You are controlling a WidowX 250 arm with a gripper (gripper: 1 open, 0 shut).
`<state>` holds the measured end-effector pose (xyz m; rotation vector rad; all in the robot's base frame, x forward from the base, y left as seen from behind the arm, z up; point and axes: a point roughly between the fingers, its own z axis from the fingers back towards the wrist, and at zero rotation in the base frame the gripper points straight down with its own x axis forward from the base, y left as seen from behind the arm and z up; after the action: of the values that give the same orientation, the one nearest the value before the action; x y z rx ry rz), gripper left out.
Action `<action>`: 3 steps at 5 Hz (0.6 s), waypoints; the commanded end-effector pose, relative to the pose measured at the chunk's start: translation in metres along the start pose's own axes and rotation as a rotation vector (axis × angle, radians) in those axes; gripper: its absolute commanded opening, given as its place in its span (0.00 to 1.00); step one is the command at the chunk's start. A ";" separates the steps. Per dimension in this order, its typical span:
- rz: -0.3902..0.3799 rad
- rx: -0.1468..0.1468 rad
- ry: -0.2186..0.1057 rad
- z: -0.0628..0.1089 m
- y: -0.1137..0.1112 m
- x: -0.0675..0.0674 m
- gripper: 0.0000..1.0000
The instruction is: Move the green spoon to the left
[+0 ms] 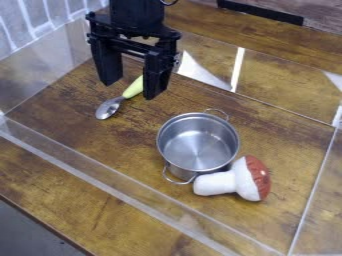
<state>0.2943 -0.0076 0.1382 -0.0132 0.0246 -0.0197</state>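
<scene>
Gripper (132, 88) of my arm hangs with its jaws spread wide, holding nothing, above the green spoon (119, 100), which lies on the wooden table (80, 125) toward its far left corner. Nearer its middle stand a steel pot (198, 142) and toy mushroom (238, 181).

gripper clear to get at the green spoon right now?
Probably yes. The gripper hangs open right above the green spoon, its fingers either side of the handle. Nothing lies between them; the pot and mushroom sit well off to the side.
</scene>
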 end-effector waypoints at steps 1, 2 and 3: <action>0.009 -0.002 -0.050 0.015 0.005 0.002 1.00; 0.009 -0.006 -0.048 0.014 0.006 0.004 1.00; 0.010 -0.009 -0.047 0.013 0.007 0.005 1.00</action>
<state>0.2942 -0.0058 0.1377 -0.0226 0.0274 -0.0267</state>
